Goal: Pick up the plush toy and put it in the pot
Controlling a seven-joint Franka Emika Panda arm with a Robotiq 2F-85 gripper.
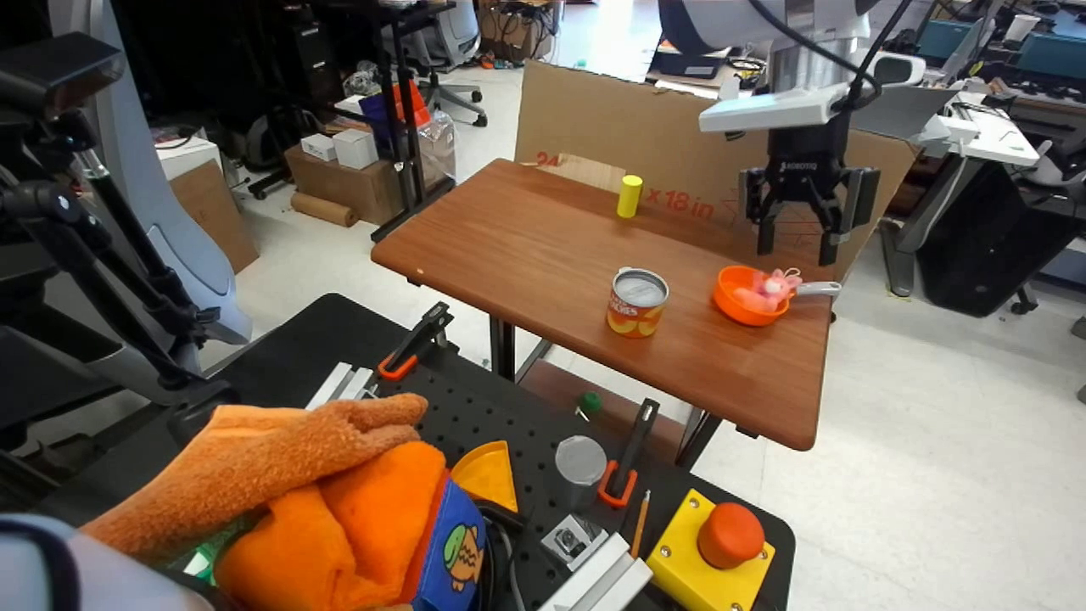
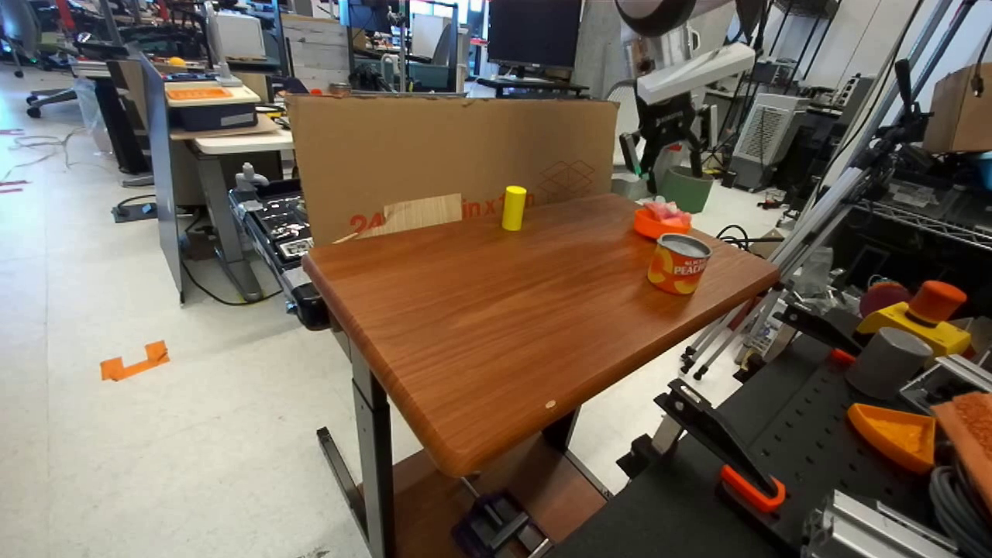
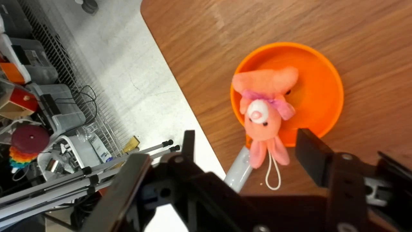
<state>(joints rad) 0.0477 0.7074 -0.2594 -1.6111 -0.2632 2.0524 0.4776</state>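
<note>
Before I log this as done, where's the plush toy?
In the wrist view, the plush toy lies at left inside the orange pot, ears poking out beside the grey handle.

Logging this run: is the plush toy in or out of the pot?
In: the wrist view shows the plush toy lying mostly inside the pot, its ears reaching past the rim.

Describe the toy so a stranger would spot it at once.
On the brown table, find the orange pot with a grey handle. The toy lies in it, ears over the rim. Unlike the can and yellow cylinder, it is pink plush with a white muzzle and purple ribbon.
</note>
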